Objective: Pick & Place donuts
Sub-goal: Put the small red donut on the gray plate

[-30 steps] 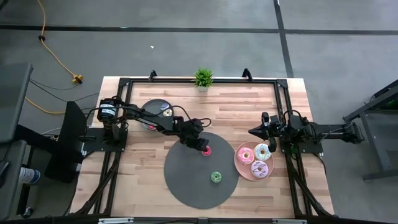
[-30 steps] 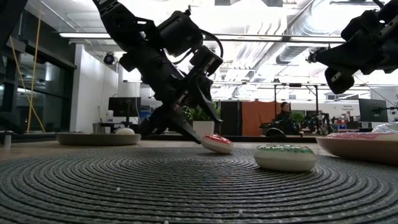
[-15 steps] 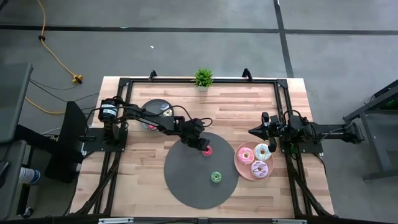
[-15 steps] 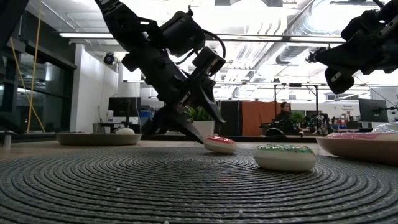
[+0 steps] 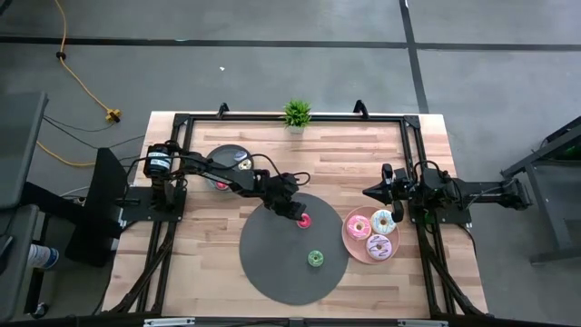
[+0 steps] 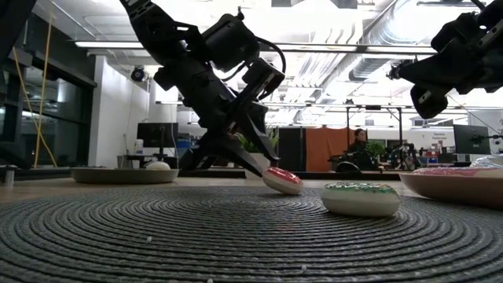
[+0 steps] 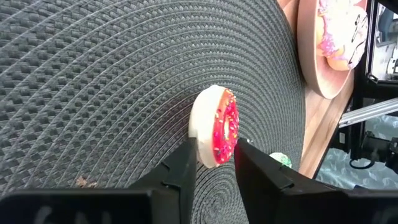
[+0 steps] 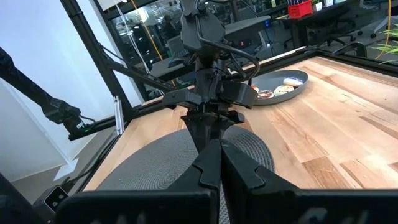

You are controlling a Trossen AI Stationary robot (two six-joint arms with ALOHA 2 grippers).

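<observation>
Left gripper [image 7: 214, 163] is clamped on the small red donut [image 7: 216, 126], a finger on each flat face, donut tipped up on edge. In the low view the red donut [image 6: 283, 180] sits tilted at the far part of the round dark woven mat [image 6: 196, 236]; can't tell whether its low edge is touching the mat or just off it. From above, that grip is about halfway between the mat's centre and its upper rim. Small green donut [image 5: 315, 258] lies flat on the mat, well apart from the gripper, toward the near right. Pink plate [image 5: 349, 238] just beside the mat's right edge carries three larger donuts: pink [image 5: 359, 226], white [image 5: 383, 221], lilac [image 5: 379, 245]. Dark grey plate [image 5: 218, 156] at the back left holds several tiny donuts [image 5: 243, 164]. Right gripper [image 8: 211, 165] is fully closed on nothing, parked in the air above the table's right side, behind the pink plate.
</observation>
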